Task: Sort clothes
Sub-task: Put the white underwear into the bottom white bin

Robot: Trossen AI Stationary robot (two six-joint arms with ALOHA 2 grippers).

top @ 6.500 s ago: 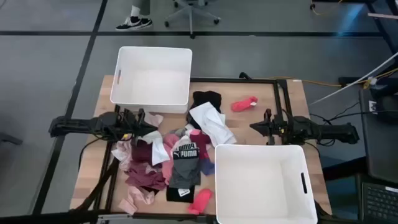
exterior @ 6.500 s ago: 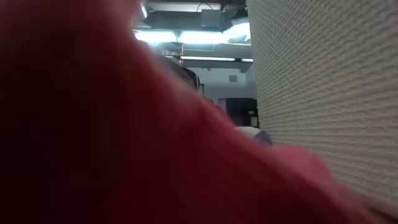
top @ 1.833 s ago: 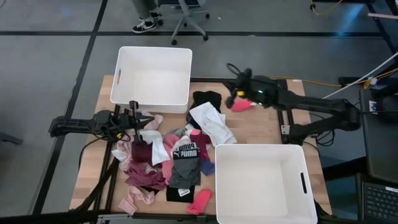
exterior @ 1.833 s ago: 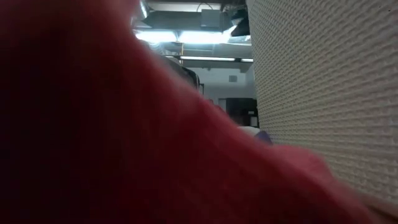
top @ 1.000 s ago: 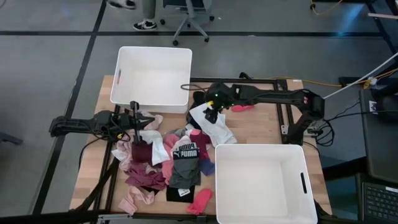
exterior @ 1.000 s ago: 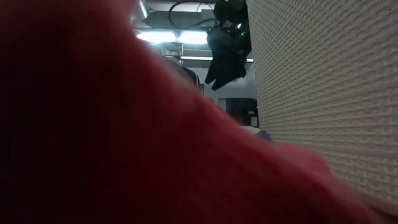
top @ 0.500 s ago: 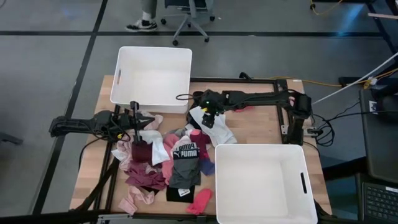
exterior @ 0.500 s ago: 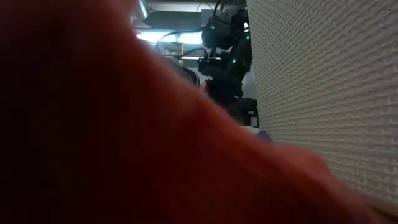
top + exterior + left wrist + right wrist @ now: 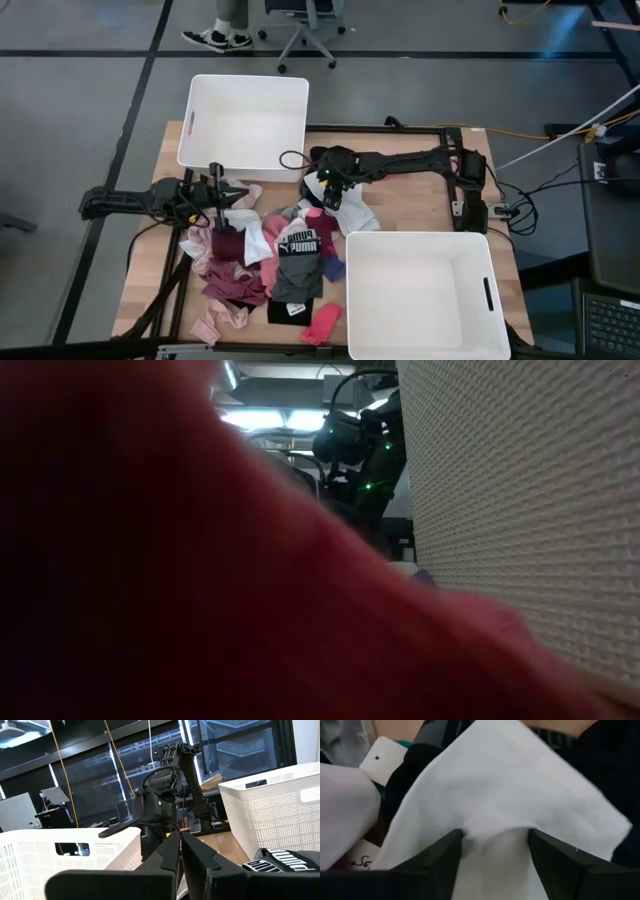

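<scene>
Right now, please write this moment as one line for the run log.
right gripper: open, fingers astride white cloth, closing | left gripper: shut, waiting over clothes pile | both bins: no clothes seen

The whole surface (image 9: 420,205) is seen from straight overhead. The low view is largely blocked by red cloth (image 9: 150,580) pressed close, while the right arm (image 9: 360,450) is shared with the left wrist view; white fabric (image 9: 510,795) is viewed at close range by the right wrist camera.
</scene>
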